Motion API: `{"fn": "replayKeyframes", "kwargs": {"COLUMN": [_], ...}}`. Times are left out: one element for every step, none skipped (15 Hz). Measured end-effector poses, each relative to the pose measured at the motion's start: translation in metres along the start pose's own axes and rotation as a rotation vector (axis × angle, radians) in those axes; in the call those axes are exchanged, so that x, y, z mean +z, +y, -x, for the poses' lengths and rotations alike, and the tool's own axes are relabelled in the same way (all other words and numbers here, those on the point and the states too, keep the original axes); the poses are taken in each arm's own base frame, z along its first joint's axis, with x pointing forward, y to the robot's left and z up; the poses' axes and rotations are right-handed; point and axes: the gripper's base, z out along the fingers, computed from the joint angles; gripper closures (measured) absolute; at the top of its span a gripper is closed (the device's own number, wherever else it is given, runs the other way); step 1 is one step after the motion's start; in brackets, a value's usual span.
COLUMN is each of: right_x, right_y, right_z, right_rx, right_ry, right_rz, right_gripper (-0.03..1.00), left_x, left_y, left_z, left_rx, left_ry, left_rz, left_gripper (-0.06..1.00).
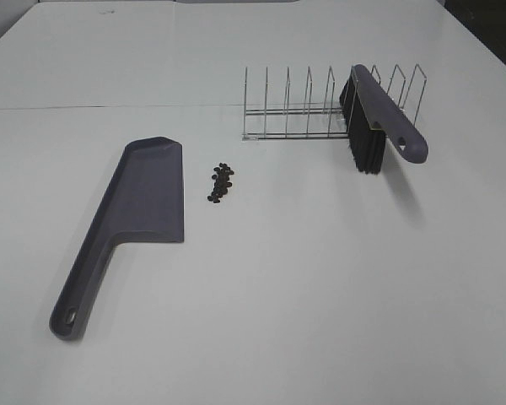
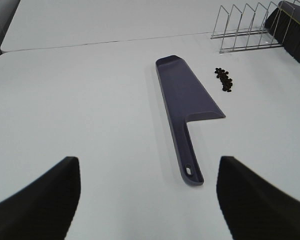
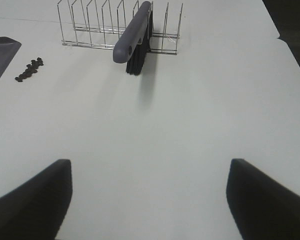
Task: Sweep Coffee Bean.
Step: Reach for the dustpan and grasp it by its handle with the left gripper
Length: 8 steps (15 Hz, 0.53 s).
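A small cluster of dark coffee beans (image 1: 221, 180) lies on the white table, just right of the grey-purple dustpan (image 1: 139, 207), which lies flat with its handle toward the front left. A grey brush (image 1: 386, 114) with black bristles leans in the wire rack (image 1: 320, 105) at the back right. Neither gripper shows in the exterior high view. In the left wrist view my left gripper (image 2: 147, 200) stands open, well short of the dustpan (image 2: 187, 100) and the beans (image 2: 224, 80). In the right wrist view my right gripper (image 3: 147, 200) stands open, far from the brush (image 3: 132, 35) and the beans (image 3: 30, 70).
The table (image 1: 320, 295) is white with a seam running across at the back. The wire rack has several upright dividers. Dark floor shows beyond the table's right edge (image 3: 292, 30).
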Motion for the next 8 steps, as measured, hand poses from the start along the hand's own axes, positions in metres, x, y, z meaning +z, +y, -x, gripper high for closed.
{"fn": "replayKeyframes", "kwargs": {"right_x": [0.0,0.0,0.0,0.0,0.0,0.0,0.0,0.0], "right_y": [0.0,0.0,0.0,0.0,0.0,0.0,0.0,0.0], "right_z": [0.0,0.0,0.0,0.0,0.0,0.0,0.0,0.0], "right_rx": [0.0,0.0,0.0,0.0,0.0,0.0,0.0,0.0], "right_ry": [0.0,0.0,0.0,0.0,0.0,0.0,0.0,0.0], "right_rz": [0.0,0.0,0.0,0.0,0.0,0.0,0.0,0.0], "right_gripper": [0.23,0.23,0.23,0.23,0.23,0.23,0.23,0.23], "left_x": [0.0,0.0,0.0,0.0,0.0,0.0,0.0,0.0], "left_y": [0.0,-0.0001,-0.0003,-0.0003,-0.0003,-0.0003,-0.0003,-0.0003], "left_z": [0.0,0.0,0.0,0.0,0.0,0.0,0.0,0.0], "left_rx": [0.0,-0.001,-0.002,-0.002,-0.002,-0.002,-0.002,-0.002], "left_ry": [0.0,0.0,-0.001,-0.001,-0.001,-0.001,-0.001,-0.001], "left_rz": [0.0,-0.001,-0.003,-0.003,-0.003,-0.003,-0.003,-0.003], "left_gripper": [0.23,0.23,0.23,0.23,0.23,0.23,0.23,0.23]}}
